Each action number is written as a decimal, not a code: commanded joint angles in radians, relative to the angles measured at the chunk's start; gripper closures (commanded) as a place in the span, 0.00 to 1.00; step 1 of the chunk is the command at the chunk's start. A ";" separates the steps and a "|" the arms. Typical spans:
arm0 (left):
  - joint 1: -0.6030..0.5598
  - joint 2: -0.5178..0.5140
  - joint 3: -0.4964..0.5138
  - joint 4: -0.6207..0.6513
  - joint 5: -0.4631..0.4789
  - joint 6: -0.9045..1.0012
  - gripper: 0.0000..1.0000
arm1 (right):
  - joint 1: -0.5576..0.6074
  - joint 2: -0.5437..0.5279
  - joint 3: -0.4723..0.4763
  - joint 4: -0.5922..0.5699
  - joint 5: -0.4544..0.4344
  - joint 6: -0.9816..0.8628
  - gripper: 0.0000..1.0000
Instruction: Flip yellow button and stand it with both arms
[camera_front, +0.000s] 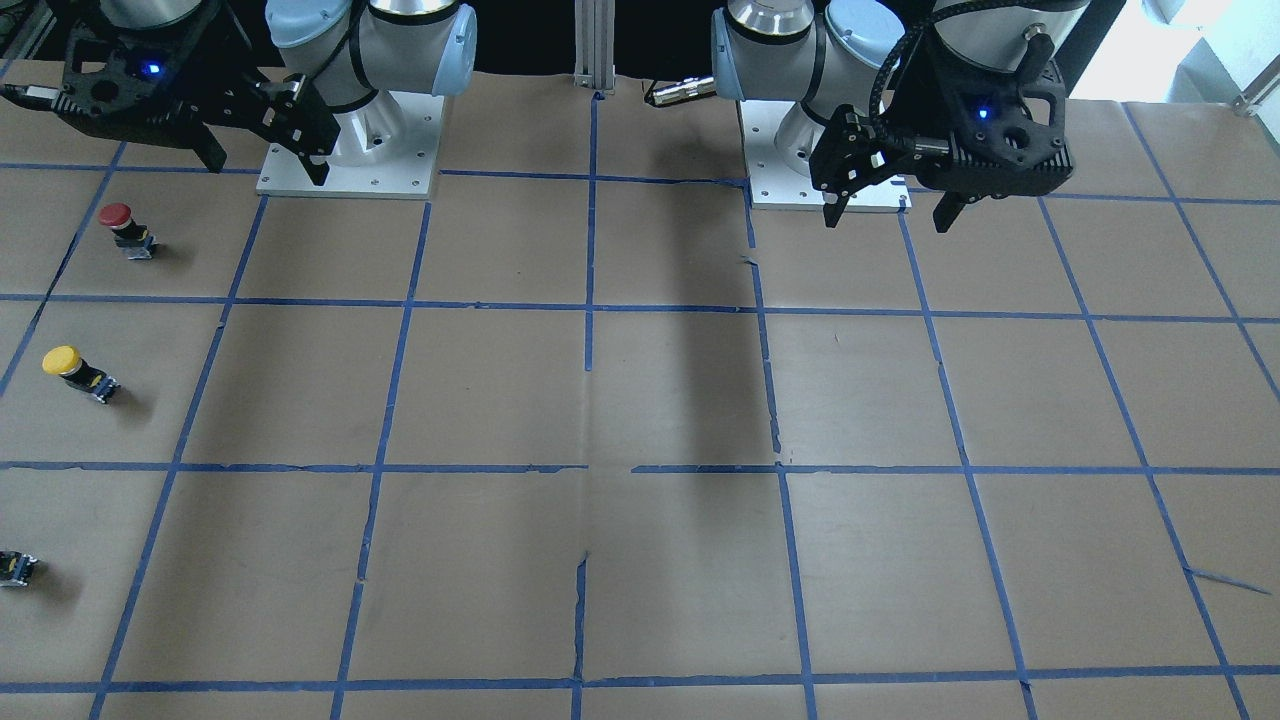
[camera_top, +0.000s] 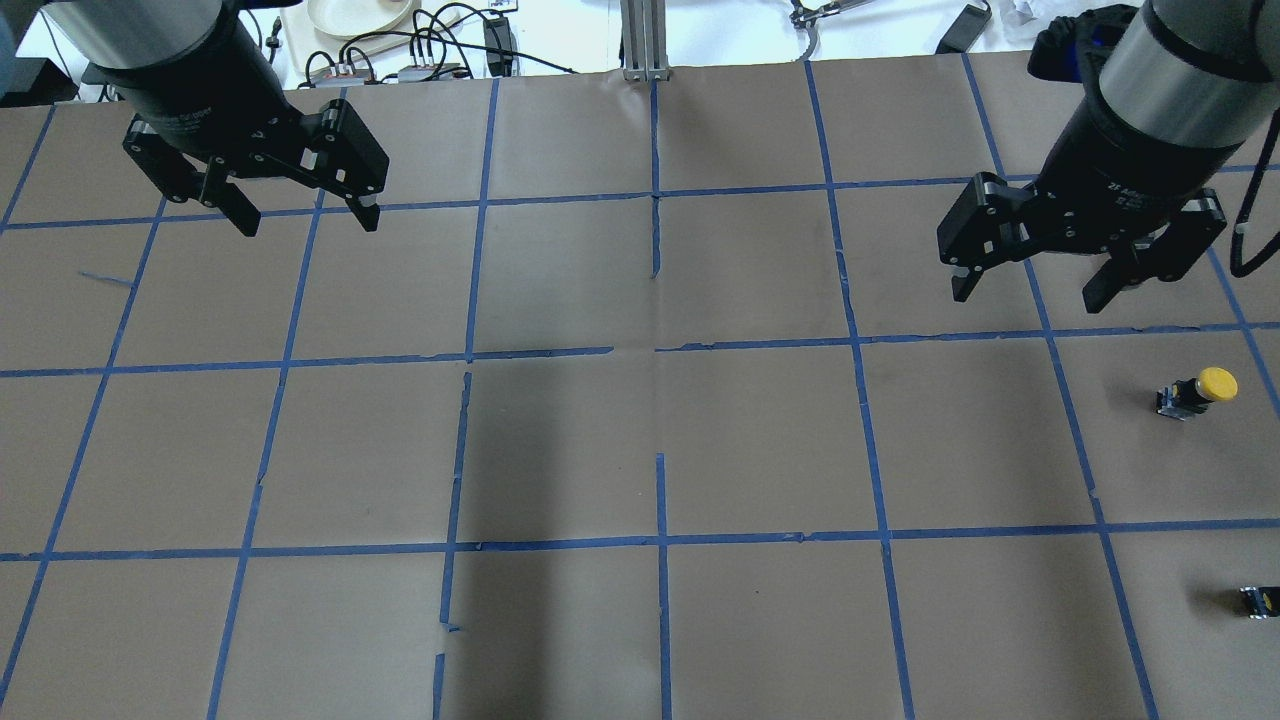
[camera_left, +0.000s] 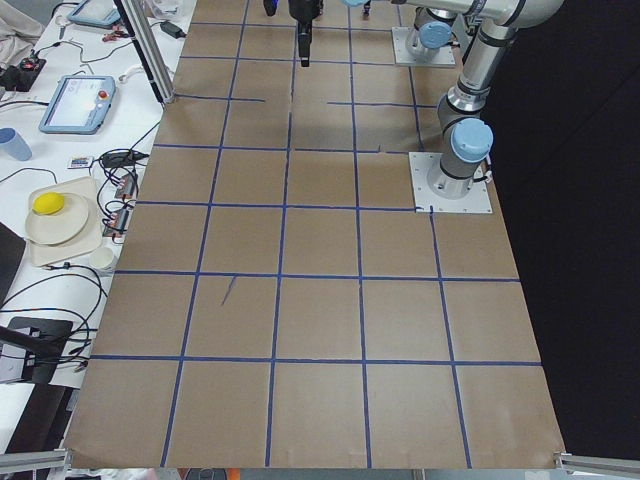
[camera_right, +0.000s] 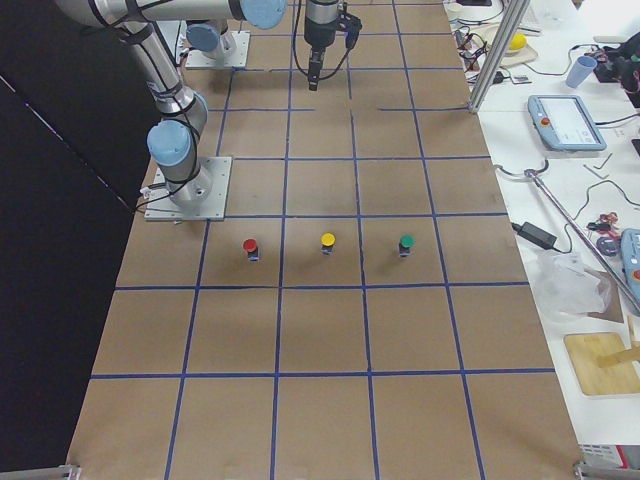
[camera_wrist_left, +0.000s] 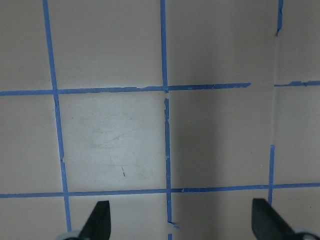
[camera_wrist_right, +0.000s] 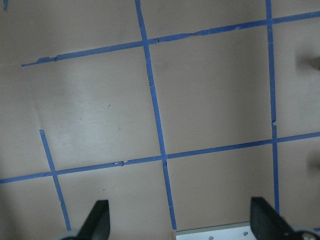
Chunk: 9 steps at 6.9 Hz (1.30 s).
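The yellow button stands cap-up on its black-and-silver body near the table's right edge; it also shows in the front view and the right side view. My right gripper hangs open and empty above the table, behind and to the left of the button; in the front view it hangs near its base. My left gripper is open and empty, far away over the table's left half, and also shows in the front view. Both wrist views show bare paper between open fingertips, the right one also the edge of a white base plate.
A red-capped button stands on the robot's side of the yellow one, and a green-capped one on the far side. Brown paper with blue tape grid covers the table. The arm bases are bolted at the robot's edge.
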 joint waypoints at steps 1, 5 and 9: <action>0.000 0.001 0.000 0.000 0.001 0.002 0.00 | 0.014 0.003 0.009 0.000 0.010 0.017 0.00; 0.002 0.001 -0.002 0.002 0.003 0.008 0.00 | 0.071 0.006 0.009 -0.004 0.003 0.076 0.00; 0.002 0.002 0.000 0.002 0.003 0.009 0.00 | 0.069 0.004 0.009 -0.006 -0.005 0.067 0.00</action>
